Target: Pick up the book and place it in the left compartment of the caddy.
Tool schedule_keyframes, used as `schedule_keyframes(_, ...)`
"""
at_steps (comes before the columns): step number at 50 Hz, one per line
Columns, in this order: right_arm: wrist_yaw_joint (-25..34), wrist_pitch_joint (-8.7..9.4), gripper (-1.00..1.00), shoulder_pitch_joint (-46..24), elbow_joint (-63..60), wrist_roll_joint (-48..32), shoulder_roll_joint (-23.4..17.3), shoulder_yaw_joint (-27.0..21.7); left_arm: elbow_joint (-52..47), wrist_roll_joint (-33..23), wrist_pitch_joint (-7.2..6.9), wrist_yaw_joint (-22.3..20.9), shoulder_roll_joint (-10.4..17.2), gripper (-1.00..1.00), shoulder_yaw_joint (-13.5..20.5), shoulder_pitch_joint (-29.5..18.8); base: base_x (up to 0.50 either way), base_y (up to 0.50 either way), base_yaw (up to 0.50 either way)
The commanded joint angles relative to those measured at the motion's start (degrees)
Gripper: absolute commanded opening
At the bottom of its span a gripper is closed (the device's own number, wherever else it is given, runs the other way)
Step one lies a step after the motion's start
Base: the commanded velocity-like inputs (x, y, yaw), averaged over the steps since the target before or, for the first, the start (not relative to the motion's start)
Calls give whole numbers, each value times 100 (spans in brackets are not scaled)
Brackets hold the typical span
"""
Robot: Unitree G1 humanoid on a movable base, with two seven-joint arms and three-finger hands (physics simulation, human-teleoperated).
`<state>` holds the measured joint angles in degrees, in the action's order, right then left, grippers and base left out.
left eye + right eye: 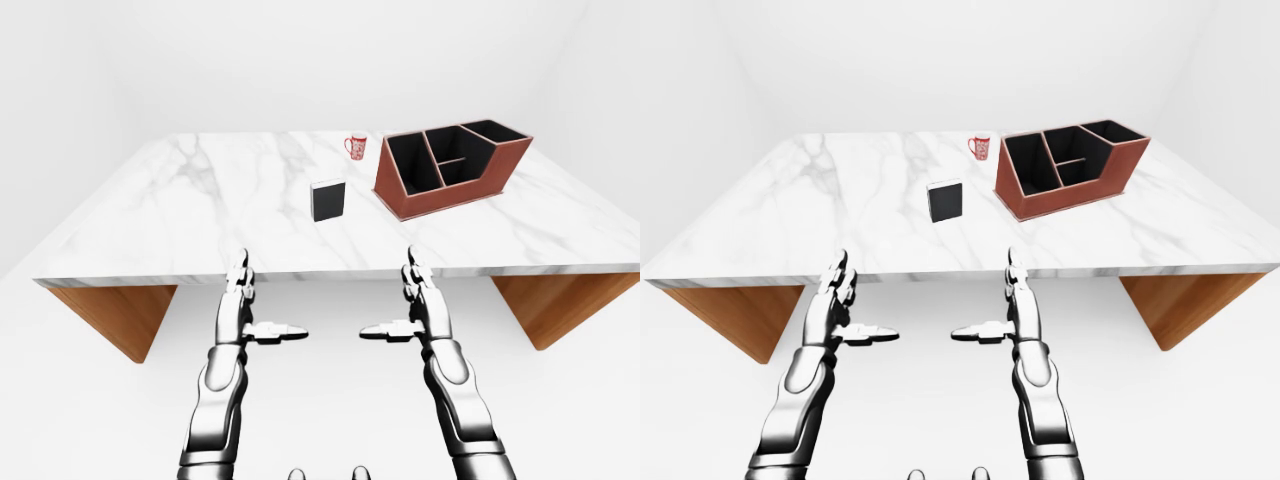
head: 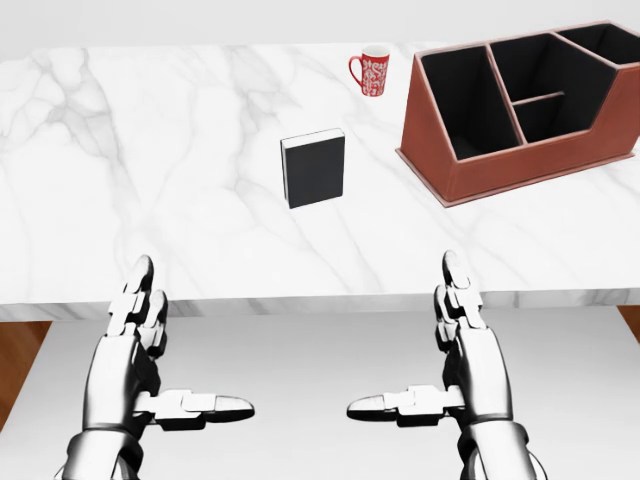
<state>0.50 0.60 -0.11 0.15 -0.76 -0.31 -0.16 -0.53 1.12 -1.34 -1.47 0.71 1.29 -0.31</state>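
Note:
A black book [image 2: 315, 169] stands upright on the white marble table [image 2: 150, 150], near its middle. To its right sits the reddish-brown caddy [image 2: 520, 170] with dark compartments; its left compartment [image 2: 468, 102] is long and holds nothing. Both hands hover below the table's near edge, apart from the book. My left hand [image 2: 170, 350] is open, fingers up and thumb pointing inward. My right hand [image 2: 430, 345] mirrors it, open with nothing in it.
A red and white patterned mug [image 2: 371, 72] stands past the book, just left of the caddy. Wooden table supports [image 1: 110, 315] show under both ends of the top. White floor lies beneath the hands.

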Motion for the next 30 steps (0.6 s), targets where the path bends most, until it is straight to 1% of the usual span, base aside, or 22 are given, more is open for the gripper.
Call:
schedule_keyframes(1,67,141,99,4,-8,-250,-34,30,24,214,-322,-246,145,100,271,-171,0,0,0)
schedule_keyframes(2,65,147,99,10,-16,-264,-32,32,23,214,-324,-248,145,100,272,-171,0,0,0)
schedule_keyframes(3,79,140,99,17,-18,-284,-34,43,-49,209,-366,-241,148,100,273,-148,0,0,0)
schedule_keyframes(6,58,126,98,19,1,-329,-23,49,-154,170,-366,-289,157,100,249,-86,0,0,0)
schedule_keyframes(9,65,110,98,57,-16,-390,-18,86,-172,-94,-366,-322,162,100,147,-4,0,0,0)
schedule_keyframes(12,62,119,99,68,-36,-412,-13,93,-262,-121,-366,-356,145,100,146,46,0,0,0)
schedule_keyframes(16,137,177,98,120,-131,-509,-27,157,-413,-142,-366,-405,145,100,170,74,0,0,0)
schedule_keyframes(18,163,121,98,173,-184,-541,-23,177,-472,-47,-366,-479,139,100,213,84,10,0,0)
schedule_keyframes(20,169,107,98,204,-224,-566,-17,190,-470,-40,-366,-519,150,100,215,91,39,0,0)
schedule_keyframes(21,201,20,98,229,-236,-571,-25,198,-449,-40,-366,-542,152,100,213,85,41,0,0)
schedule_keyframes(22,203,63,98,230,-246,-595,-25,198,-442,-50,-366,-555,153,100,209,87,50,2,0)
schedule_keyframes(24,231,72,98,231,-255,-584,-24,187,-458,-77,-366,-570,150,100,192,112,50,3,0)
schedule_keyframes(27,241,143,98,275,-362,-580,-18,178,-500,-79,-366,-604,143,100,182,144,50,4,0)
schedule_keyframes(30,264,170,98,287,-399,-597,-20,189,-657,-2,-366,-736,129,100,169,263,50,3,0)
